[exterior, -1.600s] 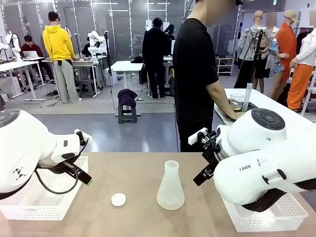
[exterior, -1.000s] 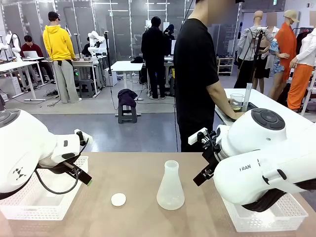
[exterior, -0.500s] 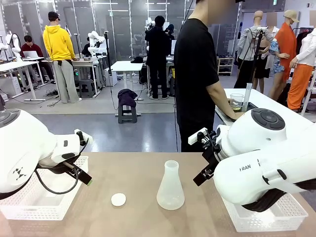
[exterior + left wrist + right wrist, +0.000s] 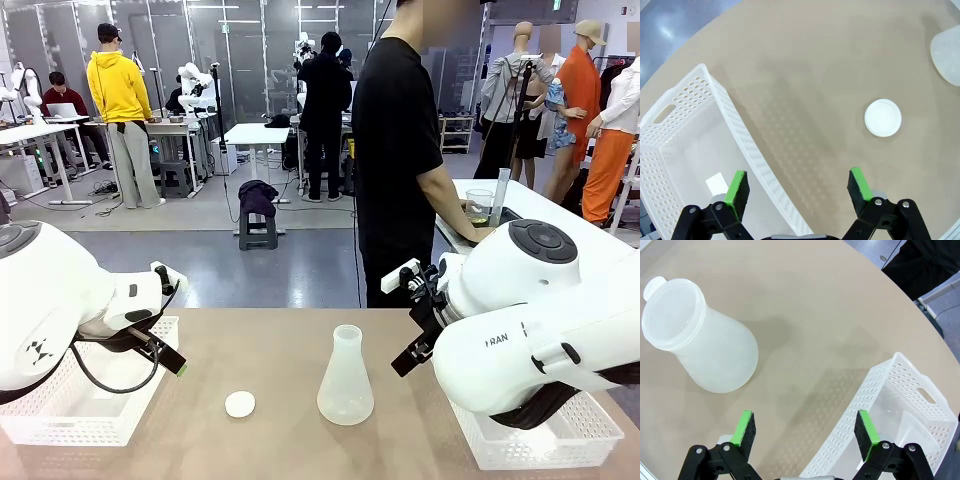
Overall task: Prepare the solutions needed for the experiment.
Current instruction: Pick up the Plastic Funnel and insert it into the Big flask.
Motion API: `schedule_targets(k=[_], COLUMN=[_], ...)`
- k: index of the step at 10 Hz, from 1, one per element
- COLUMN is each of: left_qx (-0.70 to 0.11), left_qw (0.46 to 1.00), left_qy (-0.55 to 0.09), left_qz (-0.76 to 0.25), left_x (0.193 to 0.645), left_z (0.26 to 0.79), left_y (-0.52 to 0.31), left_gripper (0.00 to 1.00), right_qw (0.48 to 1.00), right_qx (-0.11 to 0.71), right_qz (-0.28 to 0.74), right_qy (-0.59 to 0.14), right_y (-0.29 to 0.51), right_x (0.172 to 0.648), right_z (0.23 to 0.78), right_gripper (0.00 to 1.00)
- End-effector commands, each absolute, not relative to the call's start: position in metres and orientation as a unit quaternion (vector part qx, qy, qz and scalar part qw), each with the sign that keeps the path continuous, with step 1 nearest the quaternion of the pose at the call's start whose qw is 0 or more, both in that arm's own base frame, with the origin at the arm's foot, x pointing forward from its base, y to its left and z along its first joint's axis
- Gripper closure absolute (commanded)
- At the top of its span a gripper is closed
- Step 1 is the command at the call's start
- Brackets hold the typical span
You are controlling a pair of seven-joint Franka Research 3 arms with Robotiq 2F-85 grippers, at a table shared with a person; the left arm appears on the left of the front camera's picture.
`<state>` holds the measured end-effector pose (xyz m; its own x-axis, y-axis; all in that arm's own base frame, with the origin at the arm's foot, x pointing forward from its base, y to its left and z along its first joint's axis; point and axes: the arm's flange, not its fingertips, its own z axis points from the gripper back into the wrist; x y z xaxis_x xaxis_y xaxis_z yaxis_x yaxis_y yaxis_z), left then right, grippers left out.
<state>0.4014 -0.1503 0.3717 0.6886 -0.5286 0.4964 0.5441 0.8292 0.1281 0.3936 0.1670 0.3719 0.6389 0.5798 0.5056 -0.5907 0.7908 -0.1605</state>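
Observation:
A translucent whitish conical flask (image 4: 345, 380) stands upright and uncapped in the middle of the tan table (image 4: 280, 340). It looks empty, and the solutions are out of view. A round white cap (image 4: 240, 404) lies to its left. My left gripper (image 4: 172, 358) hovers open over the left basket's inner edge. In the left wrist view its green pads (image 4: 736, 188) straddle the basket wall, with the cap (image 4: 883, 118) and the flask's base (image 4: 947, 54) beyond. My right gripper (image 4: 408, 355) is open to the right of the flask (image 4: 700, 345), holding nothing.
White perforated baskets sit at the left (image 4: 90, 425) and the right (image 4: 530, 452) near corners; the right one (image 4: 875, 390) lies under my right gripper (image 4: 807, 427). A person in black (image 4: 400, 150) stands at the far side, hands at a side table with a clear jug (image 4: 480, 205) and a cylinder (image 4: 500, 195).

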Motion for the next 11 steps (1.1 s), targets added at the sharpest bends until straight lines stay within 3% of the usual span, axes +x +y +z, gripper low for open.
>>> schedule_targets(k=[1,11], left_qx=[-0.015,-0.015], left_qw=[0.919,0.919], left_qy=[-0.266,-0.266], left_qz=[-0.292,-0.292], left_x=[0.4015,0.4014], left_z=[0.3717,0.3717], left_y=[-0.1502,-0.1503], left_gripper=[0.0,0.0], right_qw=[0.906,0.906], right_qx=[0.01,0.01], right_qz=[0.322,0.322], right_qy=[-0.276,-0.276], right_y=[0.1669,0.1669], right_x=[0.3937,0.3937], right_z=[0.3719,0.3719], right_gripper=[0.0,0.0])
